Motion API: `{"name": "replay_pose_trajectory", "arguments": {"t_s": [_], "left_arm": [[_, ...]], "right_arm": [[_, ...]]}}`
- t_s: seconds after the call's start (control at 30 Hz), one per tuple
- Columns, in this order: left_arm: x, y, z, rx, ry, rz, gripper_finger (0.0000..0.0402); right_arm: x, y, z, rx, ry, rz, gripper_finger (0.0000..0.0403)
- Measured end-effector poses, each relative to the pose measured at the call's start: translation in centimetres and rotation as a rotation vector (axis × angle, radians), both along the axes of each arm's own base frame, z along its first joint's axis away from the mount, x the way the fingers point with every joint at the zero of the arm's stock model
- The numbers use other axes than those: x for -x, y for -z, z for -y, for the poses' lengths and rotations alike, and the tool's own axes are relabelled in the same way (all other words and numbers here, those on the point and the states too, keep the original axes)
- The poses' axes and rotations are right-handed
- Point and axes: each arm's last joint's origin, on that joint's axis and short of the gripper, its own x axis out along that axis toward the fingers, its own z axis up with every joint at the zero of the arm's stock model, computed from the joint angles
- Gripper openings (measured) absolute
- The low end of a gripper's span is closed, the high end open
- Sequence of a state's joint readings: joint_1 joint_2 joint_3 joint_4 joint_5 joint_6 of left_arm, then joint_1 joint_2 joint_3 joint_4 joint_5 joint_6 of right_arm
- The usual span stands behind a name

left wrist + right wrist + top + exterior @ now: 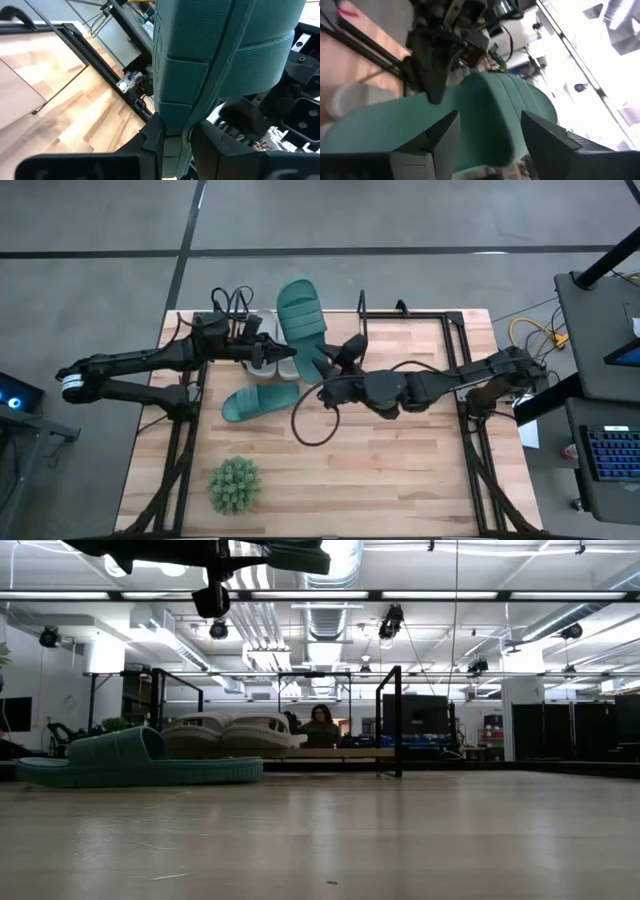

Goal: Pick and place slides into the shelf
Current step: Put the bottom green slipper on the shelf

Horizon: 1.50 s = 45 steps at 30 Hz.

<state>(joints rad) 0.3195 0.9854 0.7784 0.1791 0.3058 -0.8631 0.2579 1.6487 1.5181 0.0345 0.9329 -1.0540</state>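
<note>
Left hand (272,354) clamped on raised teal slide (300,315); right hand (333,364) spread open beside it.

high view looks straight down on the whole table (400,470). low view sits at tabletop level, facing the room. both wrist views sit very close to the raised teal slide (210,65), also seen upper centre in the high view.

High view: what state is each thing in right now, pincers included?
raised teal slide: off the table, clamped in the left pincer
left pincer: shut on it
right pincer: open, at the same slide
second teal slide: flat on the table, sole down
grey slides: side by side on the shelf
plant: upright
</note>
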Motion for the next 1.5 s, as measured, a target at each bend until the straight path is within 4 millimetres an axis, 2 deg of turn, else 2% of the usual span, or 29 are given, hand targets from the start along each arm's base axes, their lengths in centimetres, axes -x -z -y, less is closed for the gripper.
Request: {"name": "replay_pose_trajectory", "arguments": {"t_s": [0.17,0.33,0.8,1.07,1.33,1.5], "left_arm": [[0.0,0.0,0.1,0.021,0.012,0.001,0.0047],[0.0,0.0,0.1,0.022,0.025,0.001,0.0047],[0.0,0.0,0.2,0.027,0.069,-0.001,0.0047],[-0.2,0.1,0.2,0.051,0.082,-0.005,0.0042],[-0.2,0.1,0.2,0.051,0.082,-0.004,0.0042],[-0.2,0.1,0.2,0.05,0.084,-0.001,0.0042]], "right_arm": [[-1.1,0.5,0.4,0.095,0.095,-0.024,0.0187],[-1.7,0.7,0.8,0.119,0.114,-0.016,0.0172],[-2.1,0.7,2.9,0.133,0.164,-0.029,0.0149],[-2.2,0.2,3.3,0.122,0.11,0.033,0.0129],[-2.4,0.2,4.1,0.126,0.089,0.035,0.0097],[-2.4,0.1,4.2,0.124,0.093,0.045,0.005]]}}
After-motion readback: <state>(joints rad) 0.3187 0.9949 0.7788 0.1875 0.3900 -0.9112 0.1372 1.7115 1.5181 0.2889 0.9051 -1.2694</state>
